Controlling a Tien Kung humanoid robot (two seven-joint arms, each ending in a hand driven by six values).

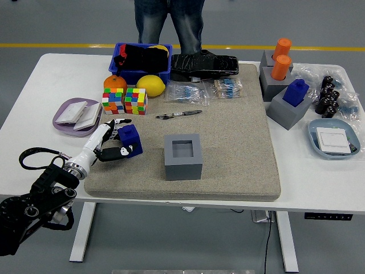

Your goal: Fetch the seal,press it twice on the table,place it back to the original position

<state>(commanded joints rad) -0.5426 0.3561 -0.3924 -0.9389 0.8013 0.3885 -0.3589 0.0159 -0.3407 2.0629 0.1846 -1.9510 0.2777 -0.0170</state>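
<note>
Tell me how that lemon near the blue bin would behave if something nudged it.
The lemon looks rounded and smooth, so it would probably roll or wobble rather than slide. It sits against the blue bin, which likely blocks it rolling backward. It seems firm, not floppy.

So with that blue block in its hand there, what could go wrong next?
The left hand grips the blue seal from one side near the mat's left edge, so it might tilt or slip when pressed. The empty grey holder has a snug square opening; a slightly turned seal could catch on its rim going back. The Rubik's cubes and the pen lie close by and could get nudged.
</note>
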